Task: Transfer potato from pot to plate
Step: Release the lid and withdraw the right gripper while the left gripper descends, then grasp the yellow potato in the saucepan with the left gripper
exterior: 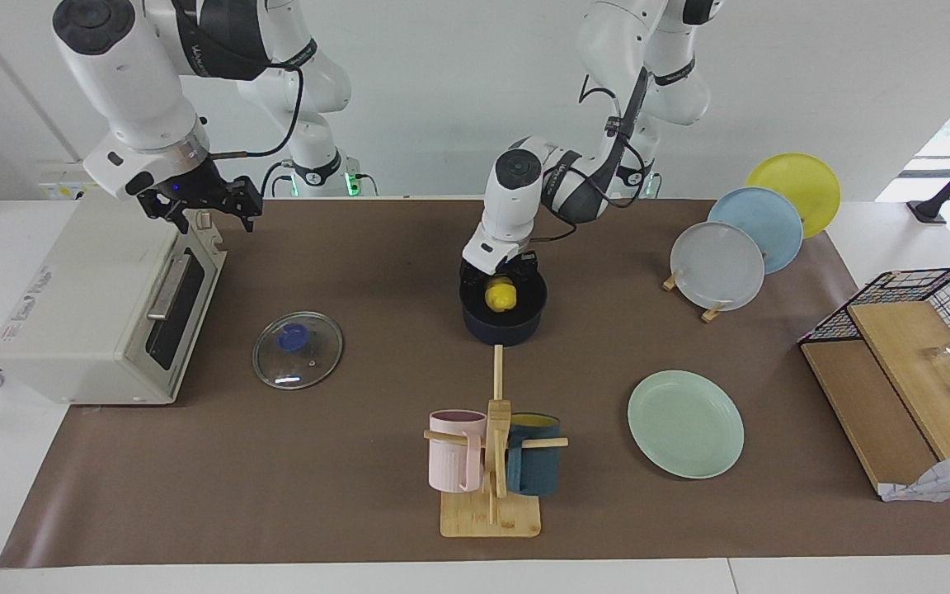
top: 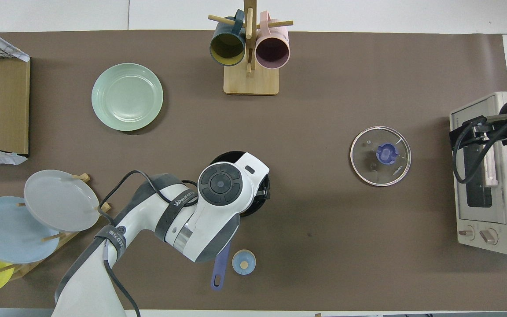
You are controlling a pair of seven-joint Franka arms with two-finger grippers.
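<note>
Your left gripper is down in the pot, with its fingers spread on either side of the potato. I cannot tell whether they already touch it. The potato lies inside the pot, so the transfer is not yet done. What is left: close on the potato, lift it, and carry it to the plate, which stands farther from the robots than the pot, toward the left arm's end. Your right gripper waits with fingers spread over the toaster oven.
</note>
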